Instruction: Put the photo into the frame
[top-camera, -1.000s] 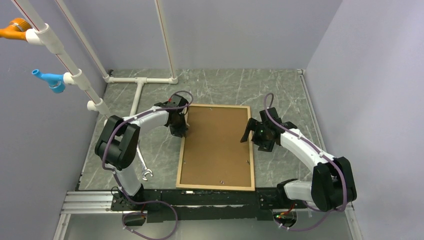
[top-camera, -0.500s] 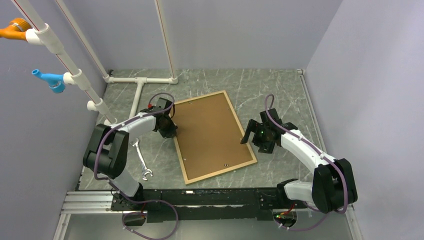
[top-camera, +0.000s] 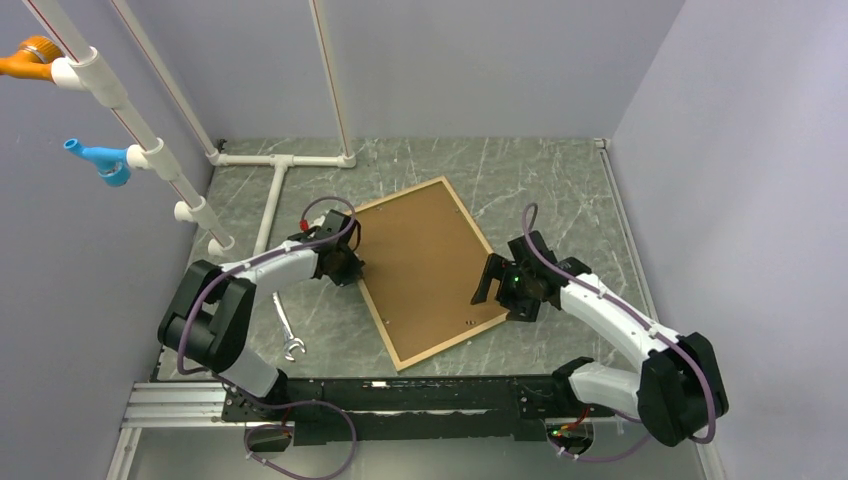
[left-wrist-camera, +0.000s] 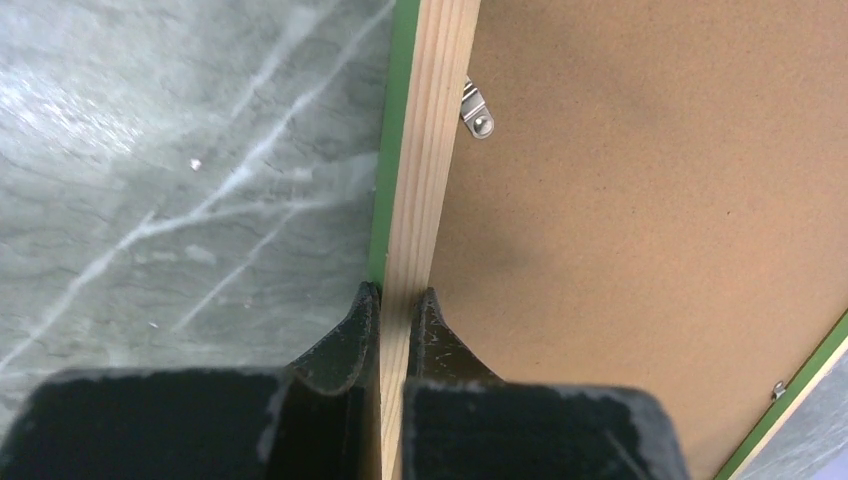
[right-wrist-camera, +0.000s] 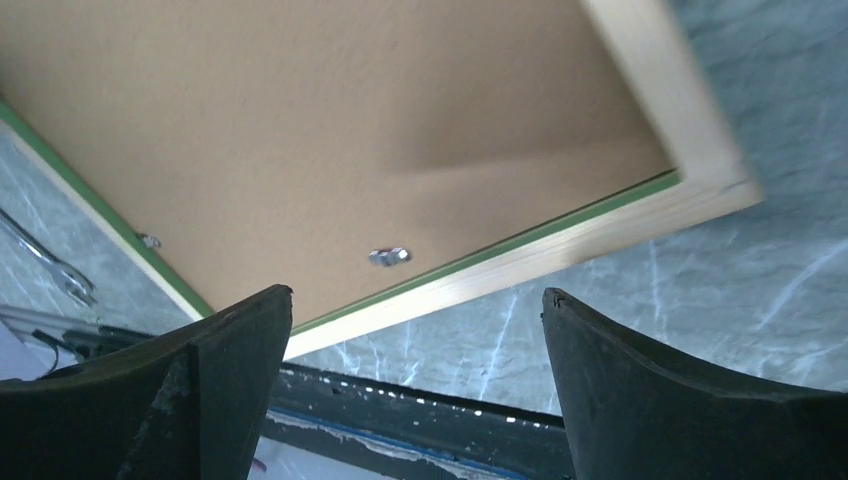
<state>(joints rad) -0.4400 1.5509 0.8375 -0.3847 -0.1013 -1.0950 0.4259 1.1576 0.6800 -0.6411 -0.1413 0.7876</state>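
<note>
The frame (top-camera: 452, 342) lies on the table back side up and turned at an angle. Its tan wood border surrounds the brown backing board (top-camera: 425, 265). My left gripper (top-camera: 352, 268) is shut on the frame's left border. In the left wrist view the gripper (left-wrist-camera: 398, 300) has a finger on each side of the wood strip (left-wrist-camera: 430, 150), which has a green outer edge. My right gripper (top-camera: 490, 285) is open at the frame's right edge. In the right wrist view the gripper (right-wrist-camera: 415, 310) is empty above the frame's near border (right-wrist-camera: 520, 265). The photo is not in view.
A metal wrench (top-camera: 287, 330) lies on the table to the left of the frame. White pipes (top-camera: 280, 160) run along the back left. A black rail (top-camera: 400, 395) marks the near edge. Small metal clips (left-wrist-camera: 478, 110) sit on the backing board.
The frame has turned counterclockwise, its near end swinging right, with my left gripper holding its left border. My right gripper has shifted slightly nearer and left.
</note>
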